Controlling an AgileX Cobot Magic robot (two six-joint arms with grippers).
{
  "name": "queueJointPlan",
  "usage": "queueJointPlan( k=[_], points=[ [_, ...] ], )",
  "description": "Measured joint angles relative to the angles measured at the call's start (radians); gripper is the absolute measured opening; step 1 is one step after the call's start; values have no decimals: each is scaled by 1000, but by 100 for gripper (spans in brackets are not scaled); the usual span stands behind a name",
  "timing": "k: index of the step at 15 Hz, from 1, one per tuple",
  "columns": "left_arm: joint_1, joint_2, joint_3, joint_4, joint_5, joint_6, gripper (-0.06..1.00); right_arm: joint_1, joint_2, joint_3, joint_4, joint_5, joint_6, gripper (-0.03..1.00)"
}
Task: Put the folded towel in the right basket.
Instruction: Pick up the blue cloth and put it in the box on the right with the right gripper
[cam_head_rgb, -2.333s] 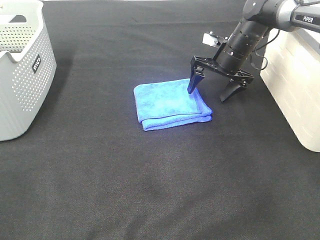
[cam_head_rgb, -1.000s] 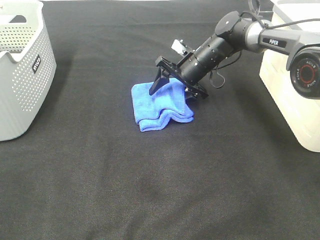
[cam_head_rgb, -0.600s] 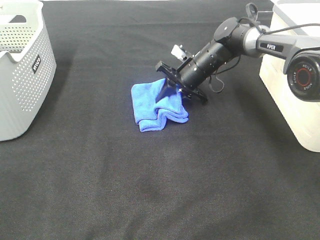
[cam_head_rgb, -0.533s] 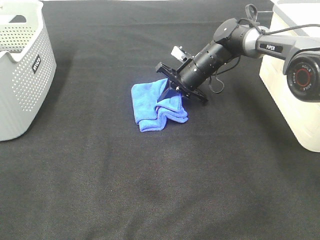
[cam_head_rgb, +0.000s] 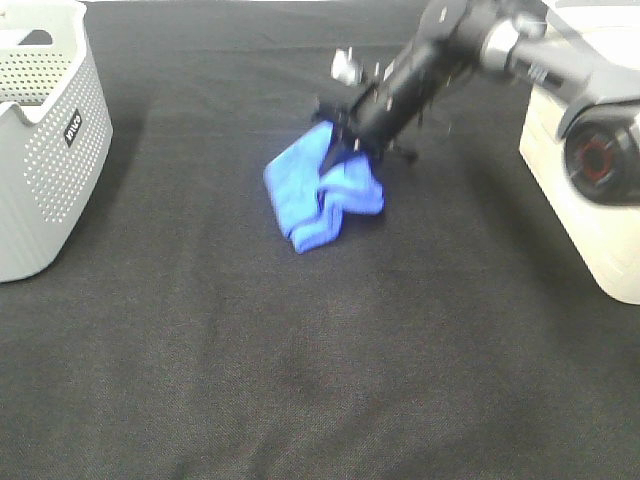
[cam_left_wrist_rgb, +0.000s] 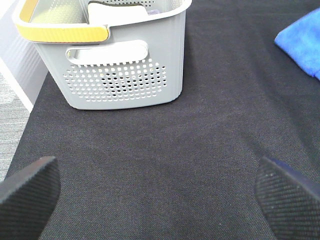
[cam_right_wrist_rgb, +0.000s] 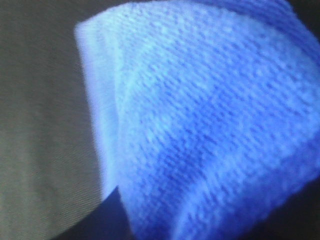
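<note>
The blue folded towel (cam_head_rgb: 322, 193) hangs bunched up from my right gripper (cam_head_rgb: 342, 150), which is shut on its far right edge and holds that side off the black table; whether the low end still touches the cloth I cannot tell. In the right wrist view the towel (cam_right_wrist_rgb: 200, 125) fills most of the picture. The right basket (cam_head_rgb: 590, 200) is a cream container at the right edge, to the right of the gripper. My left gripper (cam_left_wrist_rgb: 160, 200) is open and empty, its fingertips (cam_left_wrist_rgb: 27, 192) wide apart above the black cloth.
A grey perforated basket (cam_head_rgb: 45, 150) stands at the left edge; in the left wrist view (cam_left_wrist_rgb: 125, 65) it has a yellow handle. A corner of the towel (cam_left_wrist_rgb: 302, 42) shows there too. The black tablecloth (cam_head_rgb: 300, 360) covers the table.
My right gripper came down on the flat towel, closed on its right edge and bunched it. It has now risen and moved back, lifting the towel's right side.
</note>
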Motion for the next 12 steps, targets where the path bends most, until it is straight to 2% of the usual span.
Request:
queueJointPlan(
  k=[1, 5, 7, 8, 9, 11, 12],
  points=[
    [0, 0, 0, 0, 0, 0, 99, 0, -50, -2, -29, 1, 0, 20],
    [0, 0, 0, 0, 0, 0, 99, 0, -343, -4, -274, 0, -13, 20],
    [0, 0, 0, 0, 0, 0, 99, 0, -511, -5, -454, 0, -38, 20],
    [0, 0, 0, 0, 0, 0, 99, 0, -511, -5, -454, 0, -38, 20],
    [0, 0, 0, 0, 0, 0, 99, -2, -562, -5, -538, 1, -38, 20],
    [0, 0, 0, 0, 0, 0, 99, -48, -636, 0, -649, 0, -38, 20],
    [0, 0, 0, 0, 0, 0, 99, -102, -660, 21, -659, 0, -38, 20]
  ],
)
